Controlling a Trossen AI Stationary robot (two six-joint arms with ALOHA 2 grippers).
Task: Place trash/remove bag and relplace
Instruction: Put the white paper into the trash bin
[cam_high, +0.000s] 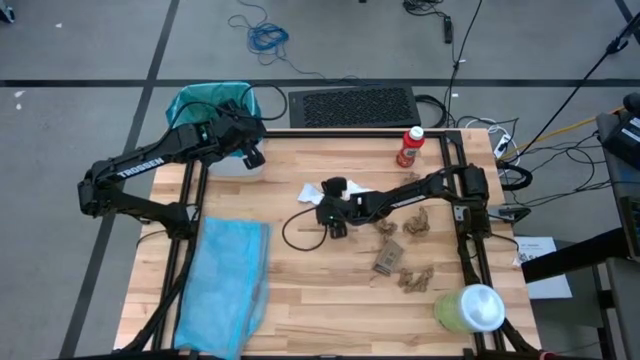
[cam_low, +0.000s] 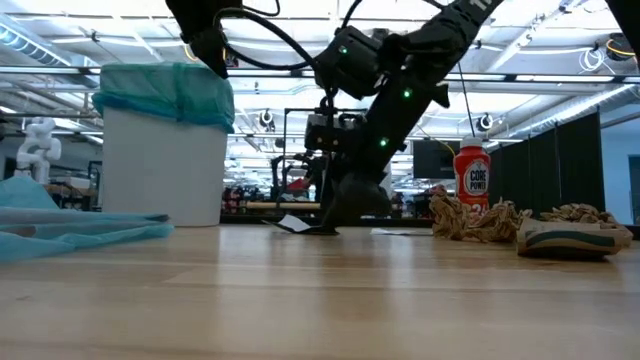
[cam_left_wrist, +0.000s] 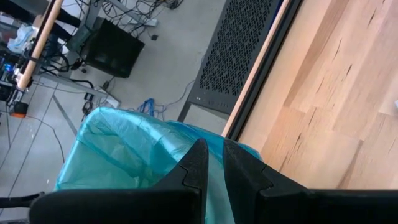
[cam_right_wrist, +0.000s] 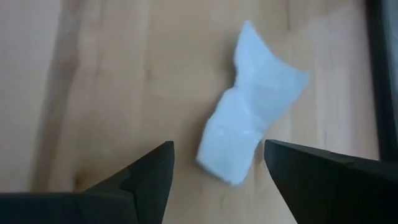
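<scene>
A white bin (cam_low: 160, 170) lined with the teal bag (cam_high: 205, 102) stands at the table's far left corner. My left gripper (cam_left_wrist: 214, 177) is at the bag's rim, slightly open. My right gripper (cam_right_wrist: 217, 180) is open near the table's middle, slanting down. A white piece of trash (cam_right_wrist: 249, 124) lies flat on the wood just ahead of its fingers, which touch nothing. Brown crumpled trash (cam_high: 415, 225) lies scattered to the right, some nearer the front edge (cam_high: 415, 280). A sky-blue bag (cam_high: 225, 285) lies flat at the near left. My left gripper is at the teal bag's rim (cam_left_wrist: 186, 140) with its two fingers slightly apart, slanting down from above the bin. The fingers themselves hide the exact spot. The bag stays draped over the bin's top edge (cam_low: 165, 85).
A red bottle (cam_high: 410, 147) stands at the far edge. At the near right corner sits a pale-green container with a white top (cam_high: 470, 308). A black cable loop (cam_high: 300, 232) hangs beside my right gripper. Bare wood lies between the sky-blue bag and the brown scraps.
</scene>
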